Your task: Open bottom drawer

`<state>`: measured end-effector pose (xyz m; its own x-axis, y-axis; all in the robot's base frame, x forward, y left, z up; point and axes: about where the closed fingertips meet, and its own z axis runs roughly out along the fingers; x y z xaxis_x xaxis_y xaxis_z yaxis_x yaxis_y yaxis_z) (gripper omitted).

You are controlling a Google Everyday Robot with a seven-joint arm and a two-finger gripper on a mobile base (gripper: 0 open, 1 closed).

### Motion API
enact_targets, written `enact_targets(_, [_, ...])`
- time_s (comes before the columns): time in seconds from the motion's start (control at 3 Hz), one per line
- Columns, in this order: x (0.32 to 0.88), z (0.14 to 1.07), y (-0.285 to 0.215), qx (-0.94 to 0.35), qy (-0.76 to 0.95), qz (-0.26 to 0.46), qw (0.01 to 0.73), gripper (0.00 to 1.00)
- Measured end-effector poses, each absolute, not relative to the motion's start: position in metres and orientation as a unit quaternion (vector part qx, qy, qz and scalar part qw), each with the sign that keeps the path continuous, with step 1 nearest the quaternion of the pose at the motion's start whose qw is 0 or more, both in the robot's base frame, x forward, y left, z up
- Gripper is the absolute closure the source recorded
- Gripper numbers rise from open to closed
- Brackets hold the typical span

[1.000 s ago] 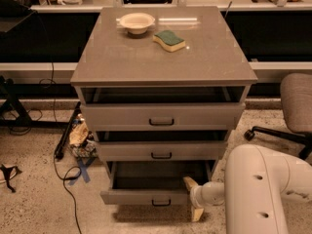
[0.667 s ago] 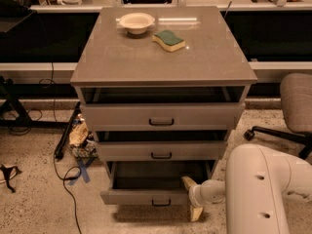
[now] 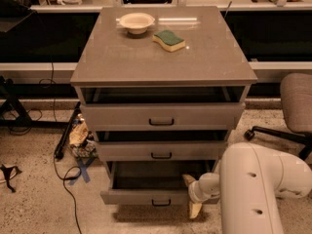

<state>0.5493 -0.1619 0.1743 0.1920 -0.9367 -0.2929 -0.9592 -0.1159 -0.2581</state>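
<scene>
The bottom drawer (image 3: pixel 141 196) of the grey-brown cabinet (image 3: pixel 163 57) stands pulled out, showing its dark grey inside (image 3: pixel 156 175). Its small black handle (image 3: pixel 161 202) is on the flat front. My gripper (image 3: pixel 192 195) is at the right end of that drawer front. Its pale fingers are spread apart, one finger (image 3: pixel 188 180) over the drawer's inside and the other below the front edge. Nothing is held between them. My white arm (image 3: pixel 253 189) fills the lower right corner. The middle drawer (image 3: pixel 161 151) and the top drawer (image 3: pixel 161 116) stick out only slightly.
A cream bowl (image 3: pixel 137 22) and a green and yellow sponge (image 3: pixel 169 40) lie on the cabinet top. An office chair (image 3: pixel 292 106) stands to the right. Cables and a small heap of clutter (image 3: pixel 78 138) lie on the speckled floor to the left. Dark desks run behind.
</scene>
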Motion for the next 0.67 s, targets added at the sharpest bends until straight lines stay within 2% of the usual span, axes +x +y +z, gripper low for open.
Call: enact_targets(0.67, [0.5583,0.1571,-0.1749,-0.719,0.676,0.036,0.157,0.00])
